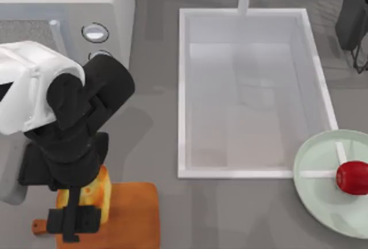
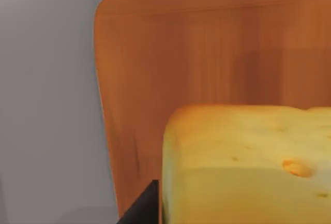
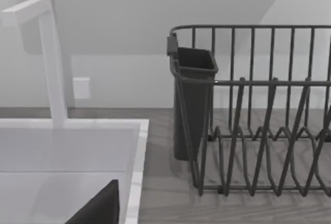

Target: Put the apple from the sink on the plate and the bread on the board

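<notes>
Gripping bread (image 1: 95, 188) over board (image 1: 135, 214), left jaws (image 1: 75, 217) clenched; apple (image 1: 352, 177) on plate (image 1: 322, 203); no readable writing.

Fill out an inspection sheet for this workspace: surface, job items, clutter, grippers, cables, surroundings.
Surface: grey counter with a white sink set into it.
Job items: apple sits on the green plate at the right; bread is over the wooden board at the lower left; the sink basin holds nothing seen.
Clutter: dark wire dish rack with a cutlery cup.
Grippers: left gripper is at the bread over the board; right arm is parked by the rack at the upper right.
Cables: nothing seen.
Surroundings: white tap, pale wall.
</notes>
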Motion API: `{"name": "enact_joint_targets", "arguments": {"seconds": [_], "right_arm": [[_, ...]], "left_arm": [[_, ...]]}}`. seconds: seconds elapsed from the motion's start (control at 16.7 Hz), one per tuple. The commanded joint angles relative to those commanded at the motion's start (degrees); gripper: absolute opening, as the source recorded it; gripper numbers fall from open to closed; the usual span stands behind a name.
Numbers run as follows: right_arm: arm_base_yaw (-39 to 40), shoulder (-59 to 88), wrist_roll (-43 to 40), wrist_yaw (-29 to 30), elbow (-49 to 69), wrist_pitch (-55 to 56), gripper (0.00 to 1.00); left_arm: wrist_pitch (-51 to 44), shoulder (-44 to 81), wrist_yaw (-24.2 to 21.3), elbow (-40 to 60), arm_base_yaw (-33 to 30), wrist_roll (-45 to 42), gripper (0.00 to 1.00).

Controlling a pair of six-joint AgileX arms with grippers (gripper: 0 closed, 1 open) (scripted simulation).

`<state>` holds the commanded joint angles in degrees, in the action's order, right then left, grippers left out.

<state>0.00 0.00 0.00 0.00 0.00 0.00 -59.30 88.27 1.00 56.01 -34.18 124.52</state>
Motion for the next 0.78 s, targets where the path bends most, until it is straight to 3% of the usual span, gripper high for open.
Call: {"name": "enact_joint_targets", "arguments": {"seconds": [0.78], "right_arm": [[0.00, 0.00, 0.00, 0.00, 0.00, 0.00, 1.00]], "left_arm": [[11.18, 3.87, -0.03, -7.14, -0.01, -0.14, 0.00]]}}
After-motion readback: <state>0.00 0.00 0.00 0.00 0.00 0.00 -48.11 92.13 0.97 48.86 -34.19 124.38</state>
